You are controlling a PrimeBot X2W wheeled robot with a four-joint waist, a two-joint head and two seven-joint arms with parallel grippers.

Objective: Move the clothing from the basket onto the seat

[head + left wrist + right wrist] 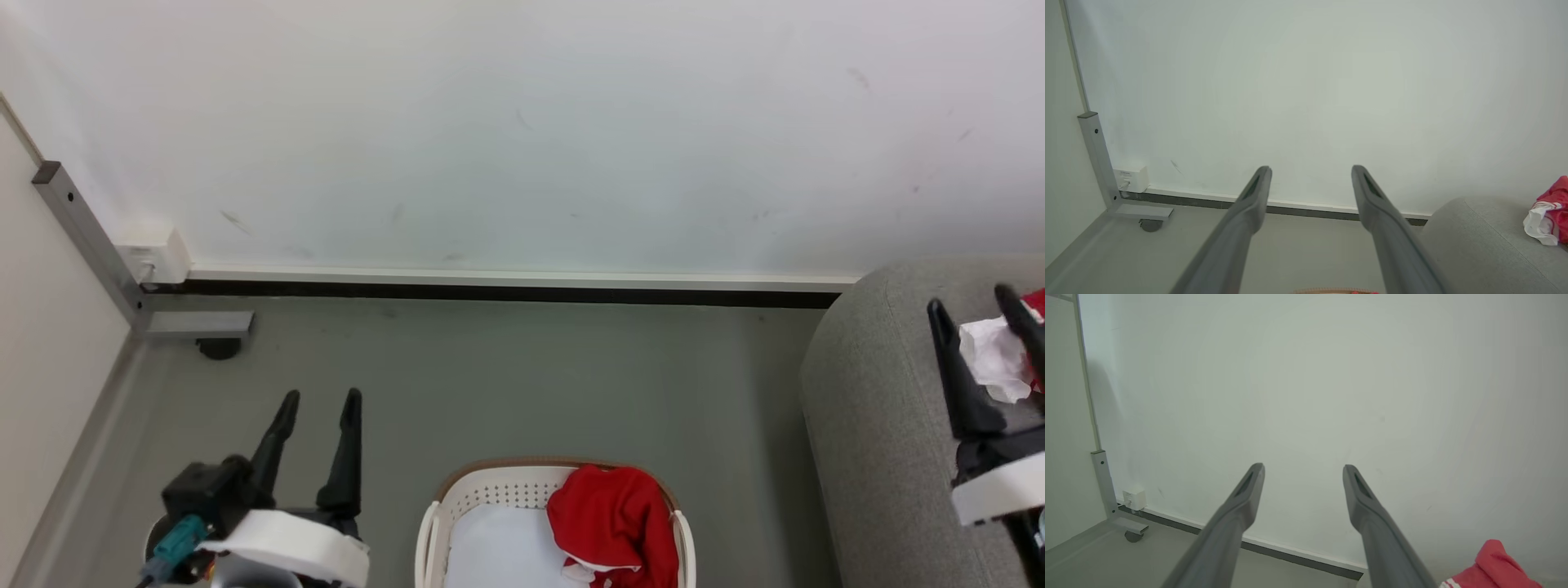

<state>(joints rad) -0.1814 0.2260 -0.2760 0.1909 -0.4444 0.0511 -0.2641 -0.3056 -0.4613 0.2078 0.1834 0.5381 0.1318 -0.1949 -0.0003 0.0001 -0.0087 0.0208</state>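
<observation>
A red garment (614,523) with white trim lies bunched in the right half of the white basket (490,494), over a pale liner pad (498,547). Another red and white garment (996,355) lies on the grey seat (882,425) at the right; it shows too in the left wrist view as clothing (1549,212) and in the right wrist view as red fabric (1492,565). My left gripper (318,400) hangs open to the left of the basket, holding nothing. Over the seat my right gripper (971,298) is open, its fingers pointing at the wall, with nothing between them.
A white wall (522,131) with a dark skirting line runs across the back. At the left stands a grey metal frame leg (90,245) with a caster (219,349), and a white wall box (155,253). Grey floor (531,384) lies between basket and wall.
</observation>
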